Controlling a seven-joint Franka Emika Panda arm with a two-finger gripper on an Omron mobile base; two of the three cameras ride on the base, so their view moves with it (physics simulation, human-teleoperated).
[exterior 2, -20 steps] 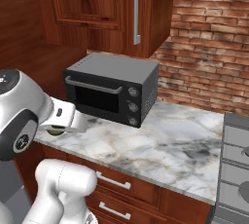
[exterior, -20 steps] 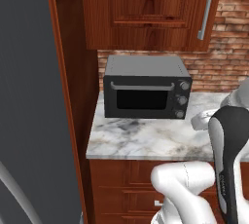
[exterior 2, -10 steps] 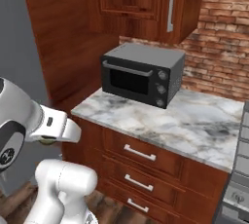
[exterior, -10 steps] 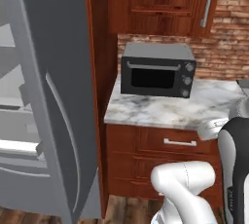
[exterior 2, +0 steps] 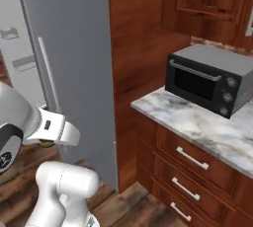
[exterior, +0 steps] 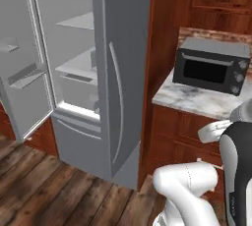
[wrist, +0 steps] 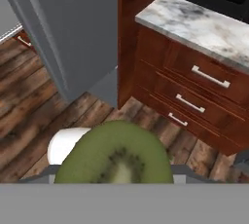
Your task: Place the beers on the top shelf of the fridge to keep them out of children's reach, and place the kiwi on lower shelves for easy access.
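Fingers clamped around kiwi, arm low.

The arm is glossy white and rounded, built from fat, smooth segments like bent tubes, with no cables or screws that I can make out. Beside the black oven, its upper link carries a dark charcoal panel edged in white. In the right base view, the big shoulder shell is pale grey-white with a black joint cover bearing a small white mark, and a short white cylindrical wrist link has a tiny dark label.
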